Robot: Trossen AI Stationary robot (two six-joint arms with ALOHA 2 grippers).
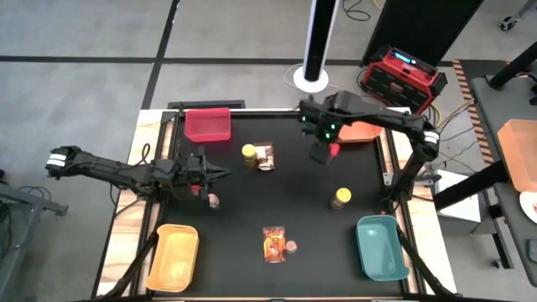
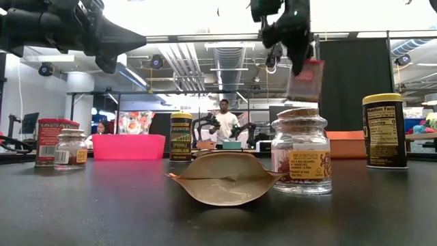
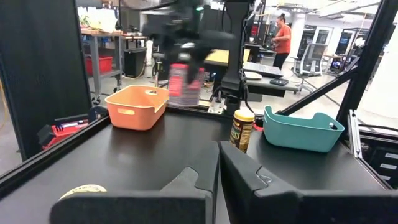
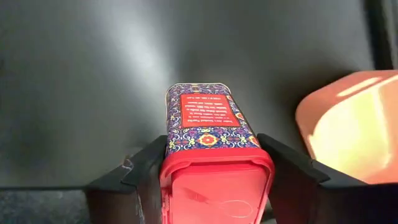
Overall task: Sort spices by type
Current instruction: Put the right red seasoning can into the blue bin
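Note:
My right gripper [image 1: 323,152] hangs over the table's far middle, shut on a red blocky spice tin [image 4: 208,134], which the low view shows in the air [image 2: 305,80]. My left gripper [image 1: 220,174] hovers shut and holding nothing over the table's left part, above a small round jar [image 1: 213,200] and a red container [image 2: 51,141]. One yellow-lidded jar [image 1: 248,153] stands next to a packet [image 1: 265,157]. Another yellow-lidded jar [image 1: 341,198] stands to the right. A brown packet [image 1: 273,243] and a small jar [image 1: 291,246] sit near the front. My right gripper pinches the red tin between its two fingers [image 4: 146,168], on two opposite sides near the tin's red lid end [image 4: 214,171]. The fingers come from above, pointing down. The tin hangs below them, slightly tilted and lifted clear of the table.
A red bin [image 1: 207,124] stands at the far left and an orange bin [image 1: 361,132] at the far right, just beside the held tin. A yellow bin [image 1: 172,256] is at the near left and a teal bin [image 1: 382,247] at the near right. A person stands in the room behind.

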